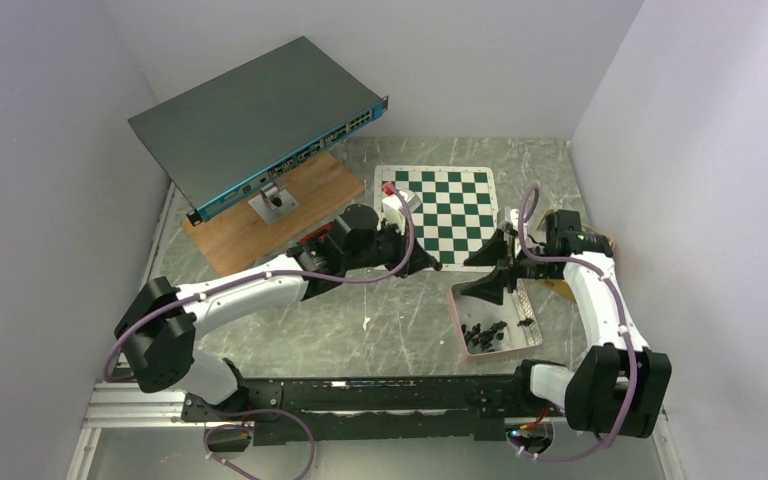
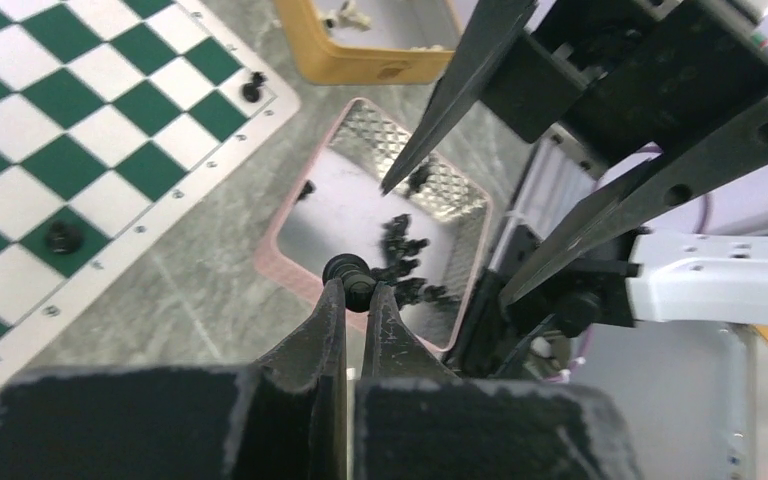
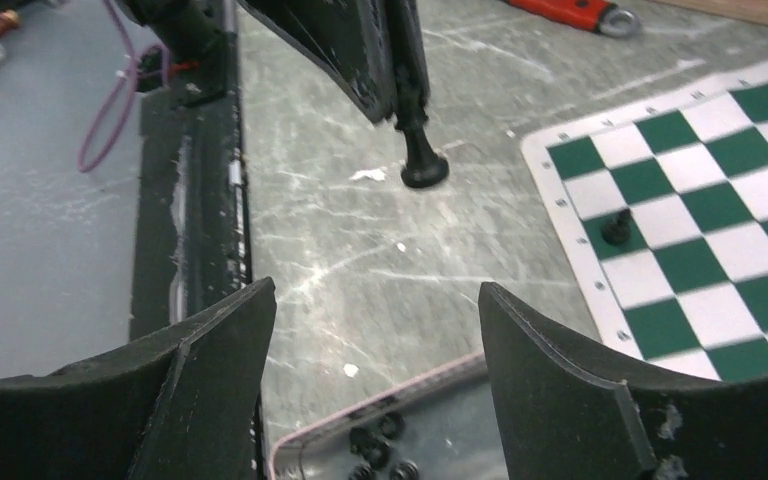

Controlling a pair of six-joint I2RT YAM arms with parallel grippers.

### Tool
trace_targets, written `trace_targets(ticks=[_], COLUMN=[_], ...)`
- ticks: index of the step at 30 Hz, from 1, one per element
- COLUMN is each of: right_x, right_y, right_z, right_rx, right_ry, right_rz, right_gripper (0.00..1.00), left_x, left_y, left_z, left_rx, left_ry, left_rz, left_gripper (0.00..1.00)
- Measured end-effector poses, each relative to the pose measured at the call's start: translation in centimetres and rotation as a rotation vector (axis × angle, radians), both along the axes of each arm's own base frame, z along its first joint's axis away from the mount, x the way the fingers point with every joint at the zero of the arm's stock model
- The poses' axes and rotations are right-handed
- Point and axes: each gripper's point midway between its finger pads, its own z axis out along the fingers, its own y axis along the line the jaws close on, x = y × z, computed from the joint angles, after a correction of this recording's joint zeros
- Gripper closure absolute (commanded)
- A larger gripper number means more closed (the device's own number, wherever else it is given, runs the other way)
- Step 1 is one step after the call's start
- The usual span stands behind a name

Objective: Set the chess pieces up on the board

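Most of the board (image 1: 450, 200) is sitting unfilled at 12 o'clock in the top view. From the left wrist I am counting just two pieces on it, one (image 2: 60, 237) on a green square in the edge row and another (image 2: 253, 85) near a corner. The tray (image 2: 345, 200) is lying at the board's 5 o'clock, holding a heap of pieces (image 2: 405, 270). My right gripper (image 3: 375, 300) is hanging by the tray with its fingers spread wide and nothing between them. My left gripper (image 2: 356, 292) is pinching narrow on one piece (image 2: 348, 268) by its top, base hanging down. It is sitting over the table just off the board's 6 o'clock edge, between tray and board.

I am judging this step as a carry: one piece in the fingers, not yet placed. Next I am needing to swing the left arm toward 12 o'clock and choose a free square. Then I am bringing the piece down upright, opening only once its base is seated. Being tiny and held by the top, it is likely to tip if I am releasing early.
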Motion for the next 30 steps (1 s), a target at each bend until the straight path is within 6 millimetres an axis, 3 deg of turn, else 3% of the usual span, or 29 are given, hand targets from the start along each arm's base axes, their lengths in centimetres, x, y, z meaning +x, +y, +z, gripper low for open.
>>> trace_targets(ticks=[5, 10, 19, 30], right_x=[2.4, 5.1, 7.9, 8.3], right_y=[-2.6, -5.7, -9.7, -10.7], right_z=[-0.5, -0.2, -0.6, -0.8], right_rx=[-0.107, -0.172, -0.207, -0.211], right_ry=[-0.005, -0.018, 0.039, 0.056], right_rz=[-0.15, -0.357, -0.586, -0.641], right_gripper=[0.22, 0.22, 0.22, 0.22], left_x=[1.9, 4.3, 7.2, 9.9], left_y=[0.6, -0.5, -2.2, -3.4], left_z=[0.1, 0.3, -5.6, -10.0], left_rx=[0.115, 0.214, 0.451, 0.591], left_ry=[-0.066, -0.132, -0.158, -0.199], left_rz=[0.06, 0.101, 0.091, 0.079], left_gripper=[1.0, 1.0, 1.0, 1.0])
